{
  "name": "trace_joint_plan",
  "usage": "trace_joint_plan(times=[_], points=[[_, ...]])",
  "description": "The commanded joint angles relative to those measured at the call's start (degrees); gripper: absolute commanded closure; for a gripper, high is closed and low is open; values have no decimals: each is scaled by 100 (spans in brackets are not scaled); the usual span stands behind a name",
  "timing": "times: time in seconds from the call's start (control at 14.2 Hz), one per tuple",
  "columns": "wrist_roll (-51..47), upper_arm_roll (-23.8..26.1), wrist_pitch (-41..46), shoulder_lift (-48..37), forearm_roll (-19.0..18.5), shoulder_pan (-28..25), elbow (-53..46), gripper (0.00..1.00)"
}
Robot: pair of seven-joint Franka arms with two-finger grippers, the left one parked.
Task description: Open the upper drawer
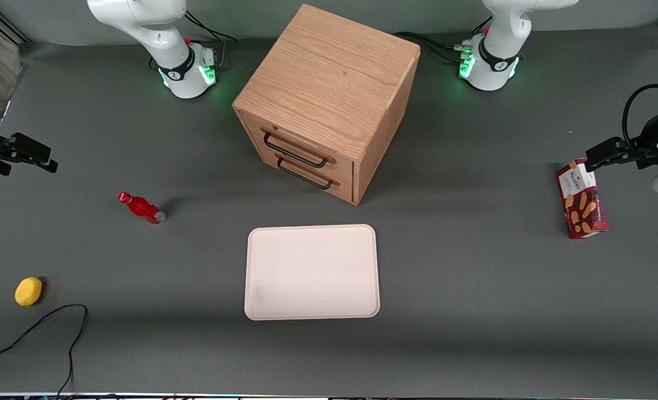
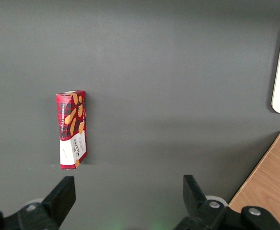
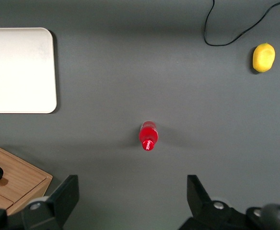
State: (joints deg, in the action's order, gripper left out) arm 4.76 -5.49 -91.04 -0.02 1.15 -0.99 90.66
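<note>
We see the gripper [image 3: 130, 201] spread wide, its two black fingers [image 3: 65, 196] well apart with nothing between them and touching nothing. It hangs high above the grey table [image 1: 473, 278] toward the working arm's end, well apart from the oak cabinet [image 1: 329, 83]. Below it stands a red bottle [image 3: 148, 135], upright on the table. The upper drawer [image 1: 301, 145] sits flush in the cabinet's front, shut, its black wire handle [image 1: 294, 151] just above the lower drawer [image 1: 307, 176]. A cream tray [image 1: 311, 272] lies in front of the cabinet, and a lemon [image 1: 28, 291] lies nearer the front camera than the bottle.
</note>
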Motion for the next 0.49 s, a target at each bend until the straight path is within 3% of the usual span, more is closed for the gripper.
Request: trace_joint_plan(times=[0.0, 0.42], points=[[-151, 4, -46, -42, -80, -15, 31, 0], [-160, 22, -55, -33, -36, -24, -4, 0]])
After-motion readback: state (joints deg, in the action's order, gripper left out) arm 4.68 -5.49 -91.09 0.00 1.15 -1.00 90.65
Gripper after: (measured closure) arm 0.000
